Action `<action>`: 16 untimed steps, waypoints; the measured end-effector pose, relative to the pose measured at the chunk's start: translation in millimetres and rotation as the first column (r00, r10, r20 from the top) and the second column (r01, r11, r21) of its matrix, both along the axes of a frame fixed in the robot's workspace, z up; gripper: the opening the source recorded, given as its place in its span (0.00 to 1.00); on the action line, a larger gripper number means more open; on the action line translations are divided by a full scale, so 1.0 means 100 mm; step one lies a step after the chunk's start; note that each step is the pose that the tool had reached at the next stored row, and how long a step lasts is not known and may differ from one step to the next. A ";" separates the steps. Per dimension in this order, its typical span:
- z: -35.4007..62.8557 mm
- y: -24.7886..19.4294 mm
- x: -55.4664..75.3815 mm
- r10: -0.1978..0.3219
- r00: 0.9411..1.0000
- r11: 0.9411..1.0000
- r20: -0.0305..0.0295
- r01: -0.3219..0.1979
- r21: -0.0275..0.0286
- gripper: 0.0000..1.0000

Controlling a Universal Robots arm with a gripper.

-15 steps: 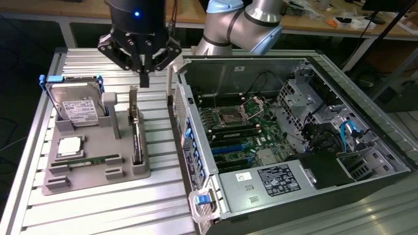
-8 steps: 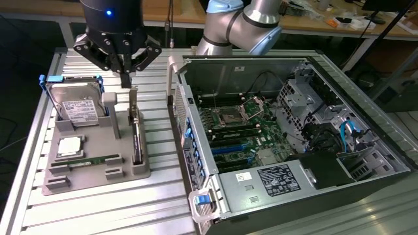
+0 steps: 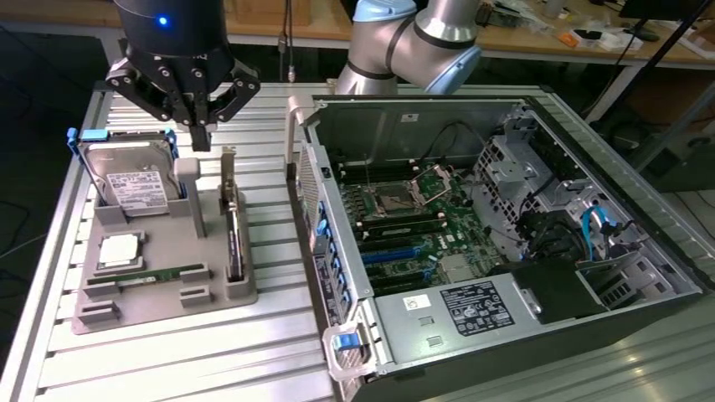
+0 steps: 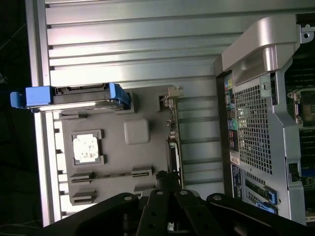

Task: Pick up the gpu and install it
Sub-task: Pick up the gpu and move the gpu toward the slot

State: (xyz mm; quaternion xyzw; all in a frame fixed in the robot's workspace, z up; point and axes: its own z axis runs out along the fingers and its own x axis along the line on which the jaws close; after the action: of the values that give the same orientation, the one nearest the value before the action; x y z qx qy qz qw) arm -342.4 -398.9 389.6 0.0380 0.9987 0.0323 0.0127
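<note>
Gripper pressed together, holds nothing, hangs above gray holder on table. Gpu stands on edge in slot of holder, on side toward open computer case, apart from gripper. Hard drive stands at holder's other side.

Gpu: thin dk card, upright on edge in grey holder

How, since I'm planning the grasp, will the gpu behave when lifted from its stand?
Probably stiff: the gpu is a thin flat board. Standing on edge in the gray holder, it could tip if pushed sideways. Likely light, being thin.
</note>
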 end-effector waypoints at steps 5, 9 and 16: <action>0.000 0.000 0.00 0.000 1.000 1.000 0.000 0.000 0.000 0.11; 0.000 0.000 0.00 0.000 1.000 1.000 0.000 0.000 0.000 0.11; 0.000 0.000 0.00 0.000 1.000 1.000 0.000 0.000 0.000 0.30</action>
State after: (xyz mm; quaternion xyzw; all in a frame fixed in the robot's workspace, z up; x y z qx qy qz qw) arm -342.4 -398.9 389.6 0.0380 0.9987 0.0325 0.0127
